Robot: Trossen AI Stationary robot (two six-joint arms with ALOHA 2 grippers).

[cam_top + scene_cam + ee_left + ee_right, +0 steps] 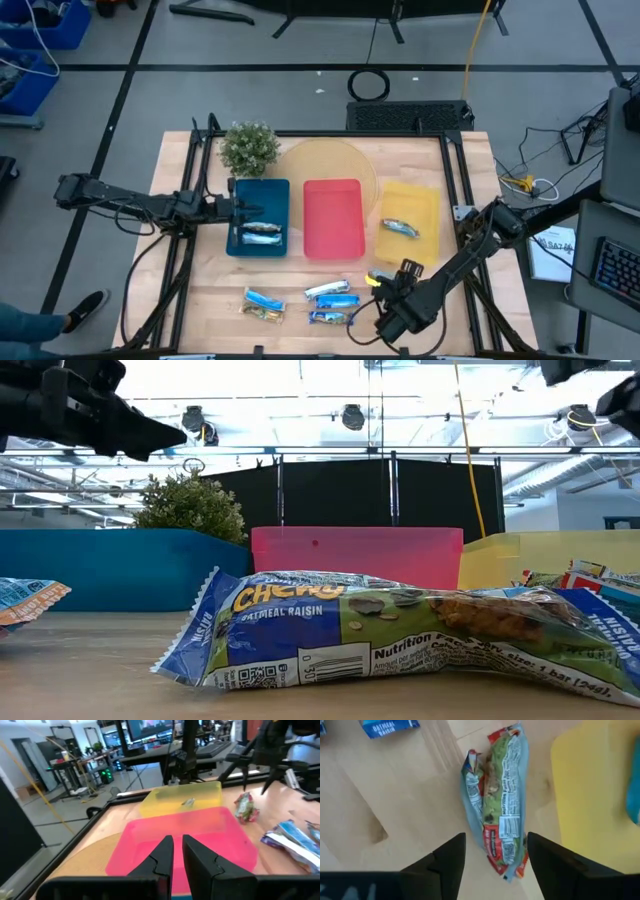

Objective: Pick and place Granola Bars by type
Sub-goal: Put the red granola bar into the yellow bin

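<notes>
Near the table's front edge, the right gripper [495,857] hovers with fingers spread over a red-and-silver granola bar [499,800] lying on bare wood just beside the yellow tray [410,205]; the high view hides this bar under the arm. One silvery bar [401,228] lies in that tray. Left gripper [177,855], fingers nearly closed and empty, sits over the blue tray [258,190] holding two bars [260,233]. Five other bars [330,292] remain on the wood, labels mostly unreadable.

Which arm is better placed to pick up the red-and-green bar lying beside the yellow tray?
The right. Its open hand hangs directly over that bar, while the left hand is over the blue tray.
</notes>
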